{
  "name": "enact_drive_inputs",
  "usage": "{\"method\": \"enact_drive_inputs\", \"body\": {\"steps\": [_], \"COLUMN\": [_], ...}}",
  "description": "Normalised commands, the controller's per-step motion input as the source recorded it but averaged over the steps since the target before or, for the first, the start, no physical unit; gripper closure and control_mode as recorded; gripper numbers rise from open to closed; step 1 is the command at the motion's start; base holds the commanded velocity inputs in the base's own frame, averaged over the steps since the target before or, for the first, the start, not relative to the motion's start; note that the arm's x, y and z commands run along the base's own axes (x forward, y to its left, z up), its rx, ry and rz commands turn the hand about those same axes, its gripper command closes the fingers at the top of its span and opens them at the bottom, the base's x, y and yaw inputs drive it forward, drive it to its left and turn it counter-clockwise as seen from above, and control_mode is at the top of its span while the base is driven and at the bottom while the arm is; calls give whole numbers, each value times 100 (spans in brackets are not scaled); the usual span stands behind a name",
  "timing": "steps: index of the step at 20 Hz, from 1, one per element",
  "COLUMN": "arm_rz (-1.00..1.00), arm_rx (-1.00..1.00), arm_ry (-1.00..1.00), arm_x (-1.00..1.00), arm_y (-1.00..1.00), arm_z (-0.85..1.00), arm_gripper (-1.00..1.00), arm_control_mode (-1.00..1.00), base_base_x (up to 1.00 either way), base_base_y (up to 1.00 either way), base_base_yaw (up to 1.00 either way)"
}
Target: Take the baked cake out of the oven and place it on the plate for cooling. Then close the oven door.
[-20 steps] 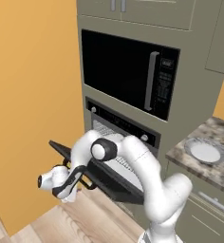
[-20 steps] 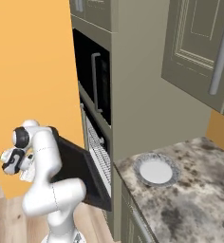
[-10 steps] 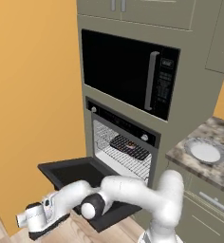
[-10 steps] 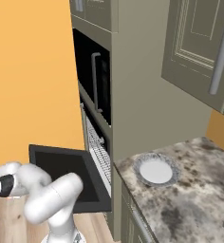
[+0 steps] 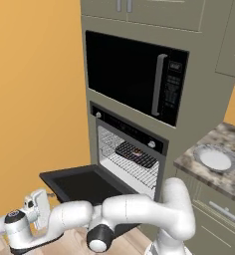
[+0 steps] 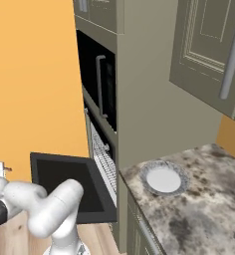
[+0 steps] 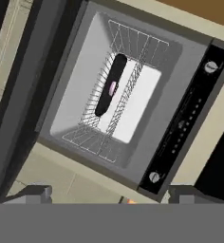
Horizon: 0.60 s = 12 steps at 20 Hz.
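Now the claw (image 7: 109, 192), fingers spread and empty, sits back from the open oven (image 7: 123, 90), facing the cake (image 7: 112, 87) ahead for a straight reach.

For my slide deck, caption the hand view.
Looking into the open oven: the baked cake rests on a dark tray on the wire rack.

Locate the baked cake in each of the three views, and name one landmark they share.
Left base view: baked cake on the black tray on the oven rack, right of centre.
Right base view: hidden, the oven cavity is seen edge-on.
Hand view: small pinkish spot on the dark tray, upper middle.
Shared landmark: oven door, lying open.
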Motion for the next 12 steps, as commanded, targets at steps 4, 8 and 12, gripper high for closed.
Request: {"method": "enact_drive_inputs", "body": {"steps": [4, 8, 12], "arm_rz": [-16, -20, -22], "arm_rx": [12, 13, 13], "arm_ry": [39, 55, 67], "arm_x": [48, 5, 0], "arm_y": [-100, -100, -100], "arm_z": [100, 98, 82], "arm_gripper": [-100, -100, -100], "arm_control_mode": [-100, -100, -100], "base_base_x": [0, 0, 0], "base_base_y": [0, 0, 0], "base_base_yaw": [0, 0, 0]}}
